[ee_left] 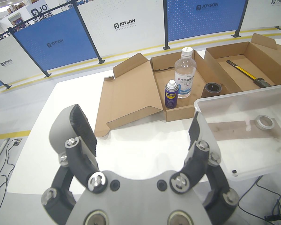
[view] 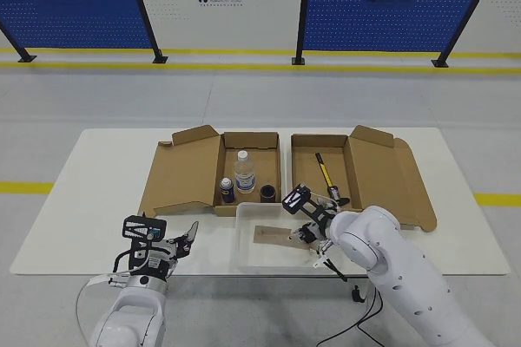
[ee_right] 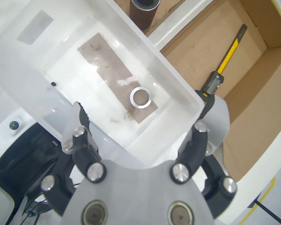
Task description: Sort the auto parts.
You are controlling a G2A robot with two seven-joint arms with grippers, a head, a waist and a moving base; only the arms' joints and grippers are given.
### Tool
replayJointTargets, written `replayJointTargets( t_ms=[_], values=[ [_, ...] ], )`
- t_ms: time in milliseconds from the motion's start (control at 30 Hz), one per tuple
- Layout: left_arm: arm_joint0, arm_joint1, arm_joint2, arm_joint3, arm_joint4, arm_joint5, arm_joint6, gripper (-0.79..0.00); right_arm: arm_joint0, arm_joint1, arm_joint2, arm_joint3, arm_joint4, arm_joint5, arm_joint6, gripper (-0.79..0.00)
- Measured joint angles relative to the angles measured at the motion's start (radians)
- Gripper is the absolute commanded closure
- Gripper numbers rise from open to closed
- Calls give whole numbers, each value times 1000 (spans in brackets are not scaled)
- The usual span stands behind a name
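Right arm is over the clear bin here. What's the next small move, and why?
Probably lower the right gripper straight down into the clear bin until its open fingers straddle the metal ring, then close. The ring lies flat on the bin floor, roughly between the fingers, and nothing is held yet. The left gripper hangs open beside the bin.

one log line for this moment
left jaws open beside clear bin | right jaws open above bin | metal ring in bin | digital caliper in cardboard box

The caliper has one end hidden behind the clear bin corner. The black speck inside is too small to identify.
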Motion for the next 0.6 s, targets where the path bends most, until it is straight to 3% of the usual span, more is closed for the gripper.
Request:
replayJointTargets(
  t_ms=[600],
  values=[
    [0, 0, 0, 0, 0, 0, 0, -785, 124, -60, -141, 308, 159, -37, 24, -785]
  ],
)
